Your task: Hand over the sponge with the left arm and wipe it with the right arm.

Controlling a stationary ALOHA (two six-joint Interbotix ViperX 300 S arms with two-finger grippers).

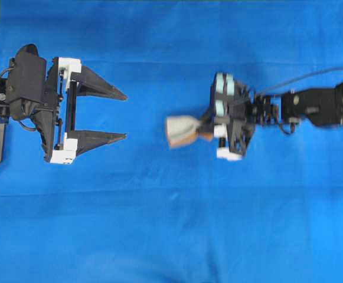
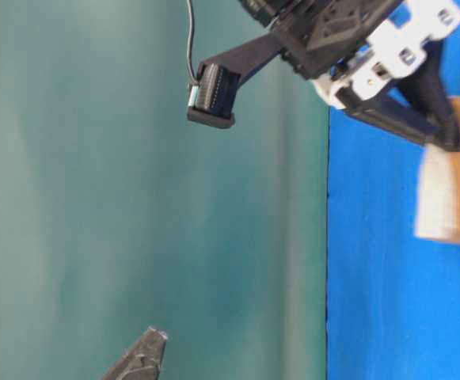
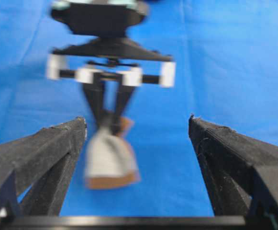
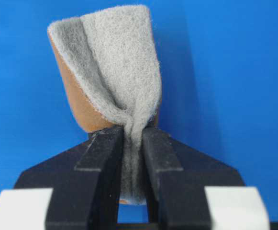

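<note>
Sponge (image 4: 112, 72) is sitting in my right gripper (image 4: 131, 148), both fingers clamped on its near end and pinching it into a narrow waist; grey fleece side and orange-brown backing are both showing. Its long axis is running straight out along my fingers, free end flaring wide and pointing away from the wrist, toward my left gripper (image 1: 121, 115). In the overhead view the sponge (image 1: 182, 131) is sticking out past my right fingertips, well apart from the left ones. Left gripper is standing wide open, holding nothing, its fingers (image 3: 57, 143) aimed back at the sponge (image 3: 110, 158), which is lining up nearer the left-hand finger in that wrist view than the other. Whether the sponge is touching the surface or hovering, I can't tell. Everything is working over a blue cloth (image 1: 171, 236), smooth with faint creases. In the table-level view a plain teal wall (image 2: 95, 198) is backing the cloth edge.
</note>
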